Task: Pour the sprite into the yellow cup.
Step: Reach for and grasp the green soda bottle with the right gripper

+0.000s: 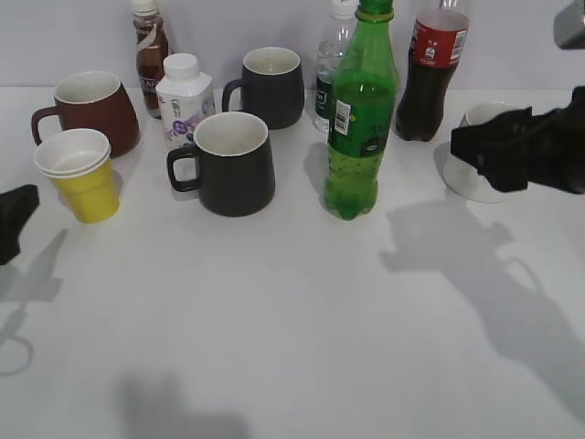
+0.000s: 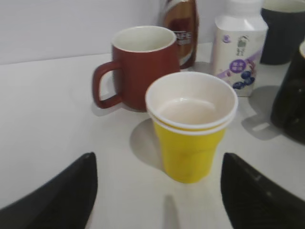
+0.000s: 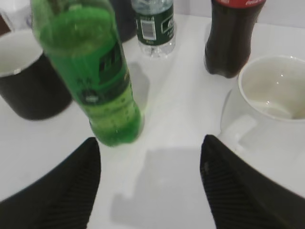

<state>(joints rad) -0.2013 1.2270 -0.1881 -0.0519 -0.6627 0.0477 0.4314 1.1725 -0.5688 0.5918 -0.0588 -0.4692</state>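
The sprite (image 1: pixel 359 119), a tall green bottle with its cap on, stands upright mid-table; it also shows in the right wrist view (image 3: pixel 93 71). The yellow cup (image 1: pixel 84 178) stands at the left in front of the brown-red mug; in the left wrist view (image 2: pixel 190 129) it looks empty and sits just ahead of the jaws. My left gripper (image 2: pixel 157 183) is open and empty, close to the cup, at the left edge of the exterior view (image 1: pixel 14 219). My right gripper (image 3: pixel 150 186) (image 1: pixel 484 151) is open and empty, right of the sprite.
A brown-red mug (image 1: pixel 91 110), two black mugs (image 1: pixel 228 165) (image 1: pixel 270 87), a white milk bottle (image 1: pixel 183 99), a coffee bottle (image 1: pixel 149 50), a water bottle (image 1: pixel 334 64), a cola bottle (image 1: pixel 431 73) and a white mug (image 1: pixel 480 174) stand around them.
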